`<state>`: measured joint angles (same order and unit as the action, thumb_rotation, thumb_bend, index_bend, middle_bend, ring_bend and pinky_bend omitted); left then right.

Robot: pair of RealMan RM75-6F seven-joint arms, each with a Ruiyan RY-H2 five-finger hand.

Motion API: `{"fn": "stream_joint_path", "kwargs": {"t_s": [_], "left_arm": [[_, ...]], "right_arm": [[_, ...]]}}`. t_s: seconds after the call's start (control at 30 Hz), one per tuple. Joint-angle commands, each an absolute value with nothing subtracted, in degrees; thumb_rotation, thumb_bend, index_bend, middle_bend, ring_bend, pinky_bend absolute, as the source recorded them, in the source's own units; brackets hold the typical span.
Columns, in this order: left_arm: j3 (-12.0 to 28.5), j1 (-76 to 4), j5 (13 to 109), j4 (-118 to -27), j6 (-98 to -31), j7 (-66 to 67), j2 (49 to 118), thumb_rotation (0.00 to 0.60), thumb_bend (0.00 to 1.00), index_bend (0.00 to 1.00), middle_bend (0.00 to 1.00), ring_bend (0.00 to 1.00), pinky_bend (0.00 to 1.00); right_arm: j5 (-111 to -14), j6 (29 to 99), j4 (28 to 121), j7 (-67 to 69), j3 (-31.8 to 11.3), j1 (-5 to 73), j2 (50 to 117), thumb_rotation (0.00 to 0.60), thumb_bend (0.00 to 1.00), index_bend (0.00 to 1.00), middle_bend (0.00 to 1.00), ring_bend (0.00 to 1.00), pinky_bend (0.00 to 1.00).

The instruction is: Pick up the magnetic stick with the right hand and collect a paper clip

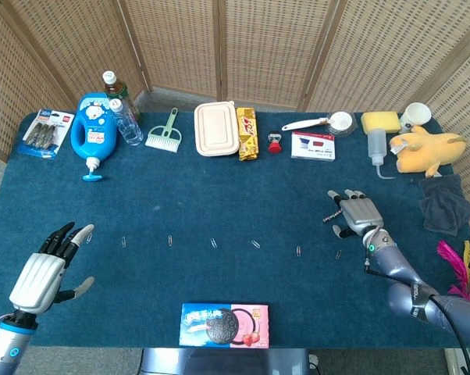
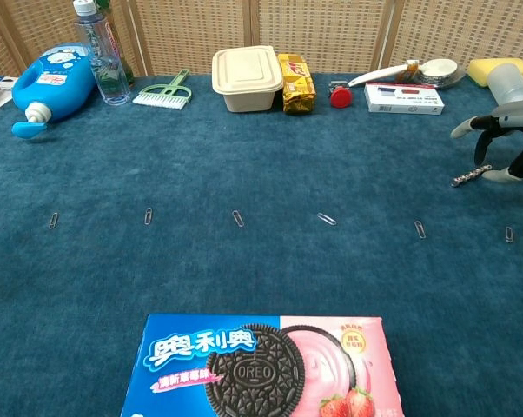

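The magnetic stick [image 1: 332, 212] [image 2: 472, 175] is a thin silvery rod lying slanted low over the blue cloth at the right. My right hand [image 1: 355, 212] [image 2: 503, 143] is over its near end. One finger and the thumb pinch that end while the other fingers stay spread. A row of several paper clips runs across the middle of the table. The two nearest the right hand are one clip [image 1: 338, 253] [image 2: 508, 234] and another [image 1: 298, 251] [image 2: 420, 229]. My left hand [image 1: 44, 269] hovers open at the front left, seen only in the head view.
An Oreo box [image 1: 224, 324] [image 2: 261, 365] lies at the front edge. Along the back stand a blue detergent bottle [image 1: 90, 129], a green brush [image 1: 165, 133], a lunch box [image 1: 216, 128] and a white carton [image 1: 313, 145]. A grey cloth [image 1: 444, 203] and a yellow toy [image 1: 422, 148] sit right.
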<state>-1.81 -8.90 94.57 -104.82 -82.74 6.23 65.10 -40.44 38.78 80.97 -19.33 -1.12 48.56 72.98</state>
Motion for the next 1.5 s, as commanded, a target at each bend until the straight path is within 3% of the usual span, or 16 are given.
{"fn": "stream_joint_path", "kwargs": {"t_s": [0.03, 0.93, 1.17, 1.3, 1.4, 1.5], "left_arm": [[-1.8, -8.9, 94.5, -104.7, -82.7, 6.2, 65.1, 0.600, 0.42, 0.03, 0.15, 0.05, 0.10], [-1.7, -9.3, 95.0, -103.2, -82.5, 4.5, 65.8, 0.600, 0.42, 0.02, 0.15, 0.05, 0.10], [-1.9, -8.9, 95.6, -103.4, -83.2, 4.4, 65.4, 0.600, 0.42, 0.02, 0.15, 0.05, 0.10], [-2.1, -8.7, 95.7, -103.5, -83.5, 4.5, 65.3, 0.600, 0.42, 0.02, 0.15, 0.05, 0.10], [-2.1, -8.6, 95.6, -103.5, -83.5, 4.5, 65.2, 0.600, 0.42, 0.02, 0.15, 0.05, 0.10], [-2.0, -8.7, 95.6, -103.6, -83.6, 4.5, 65.1, 0.600, 0.42, 0.02, 0.15, 0.05, 0.10]], "right_arm": [[-39.9, 38.4, 80.3, -19.5, -0.9, 48.7, 73.4, 0.495, 0.45, 0.00, 0.31, 0.00, 0.10], [-36.4, 43.3, 88.0, -23.2, 1.4, 47.8, 70.0, 0.495, 0.45, 0.00, 0.36, 0.00, 0.11], [-42.1, 47.1, 89.8, -20.0, -1.2, 46.3, 69.1, 0.570, 0.45, 0.00, 0.27, 0.01, 0.11], [-47.2, 50.2, 89.0, -19.8, -1.4, 45.1, 69.2, 0.579, 0.45, 0.03, 0.27, 0.14, 0.19], [-50.6, 52.3, 87.4, -21.1, -0.6, 44.4, 69.8, 0.577, 0.45, 0.16, 0.38, 0.31, 0.31], [-53.5, 54.1, 85.5, -22.2, -0.1, 43.7, 70.7, 0.578, 0.45, 0.19, 0.50, 0.47, 0.43]]}}
